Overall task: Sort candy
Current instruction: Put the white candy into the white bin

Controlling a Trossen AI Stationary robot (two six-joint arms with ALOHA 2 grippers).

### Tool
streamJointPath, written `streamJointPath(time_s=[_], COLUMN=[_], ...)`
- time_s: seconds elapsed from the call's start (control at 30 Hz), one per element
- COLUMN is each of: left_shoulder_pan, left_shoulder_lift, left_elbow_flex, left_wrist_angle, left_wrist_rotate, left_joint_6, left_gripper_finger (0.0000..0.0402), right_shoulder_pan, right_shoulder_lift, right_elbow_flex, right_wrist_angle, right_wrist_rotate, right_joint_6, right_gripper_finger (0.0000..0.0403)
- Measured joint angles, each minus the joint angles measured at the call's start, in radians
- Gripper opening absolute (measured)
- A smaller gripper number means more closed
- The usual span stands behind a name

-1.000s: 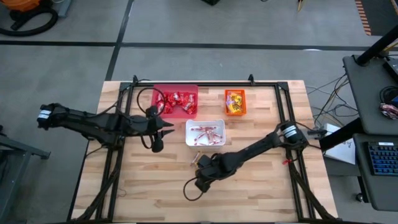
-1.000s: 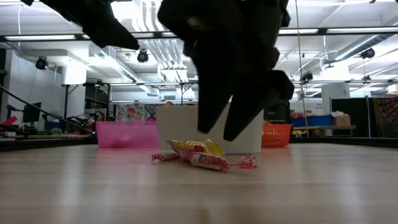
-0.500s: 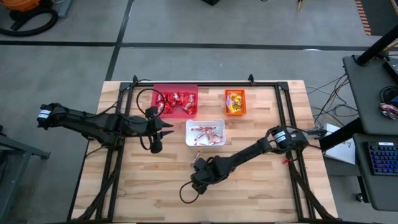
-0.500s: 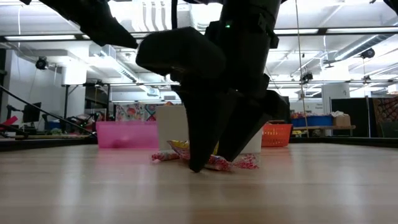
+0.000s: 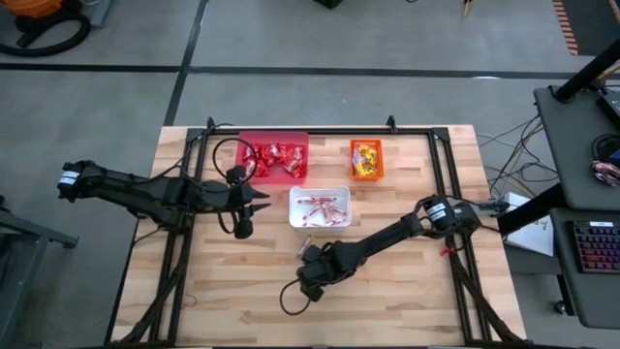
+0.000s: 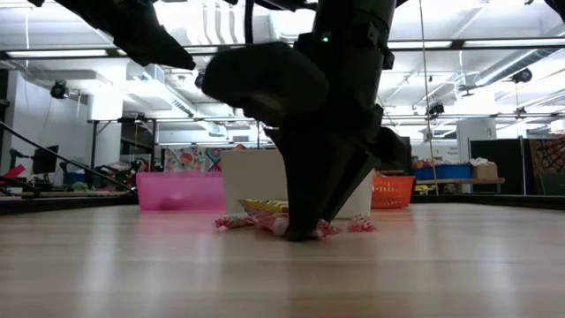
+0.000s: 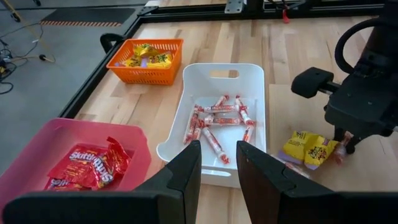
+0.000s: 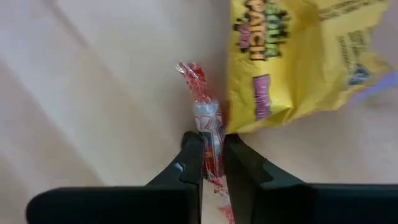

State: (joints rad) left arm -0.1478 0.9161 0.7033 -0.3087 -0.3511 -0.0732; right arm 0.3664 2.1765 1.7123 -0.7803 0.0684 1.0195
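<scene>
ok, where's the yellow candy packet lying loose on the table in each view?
High view: hidden under the right end effector, just below the white bin.
Low view: yellow packet centre, behind the right arm's fingers.
Left wrist view: right side, beside the white bin.
Right wrist view: upper right, next to the red-and-white stick clamped by the end effector.
Shared landmark: the white bin.

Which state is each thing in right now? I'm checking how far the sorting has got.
Right gripper: fingers shut on a red-and-white stick on the table.
Left gripper: fingers apart, empty, raised beside the white bin.
Yellow packet: loose on the table, beside the stick.
Pink bin: holds red packets.
Orange bin: holds yellow packets.
White bin: holds sticks.
</scene>
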Motion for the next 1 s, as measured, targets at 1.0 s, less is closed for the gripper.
streamJointPath(time_s=[1.0], left_shoulder_pan=[-0.015], left_shoulder_lift=[0.005], left_elbow_flex=[-0.009], left_wrist_angle=[0.004], left_wrist_rotate=[0.001], left_joint_6=[-0.105], left_gripper_finger=[0.0086], right_shoulder_pan=[-0.176], right_shoulder_lift=[-0.336], right_elbow_flex=[-0.007], right_wrist_angle=[-0.233], right_wrist_rotate=[0.081], right_joint_6=[-0.728], right_gripper_finger=[0.004])
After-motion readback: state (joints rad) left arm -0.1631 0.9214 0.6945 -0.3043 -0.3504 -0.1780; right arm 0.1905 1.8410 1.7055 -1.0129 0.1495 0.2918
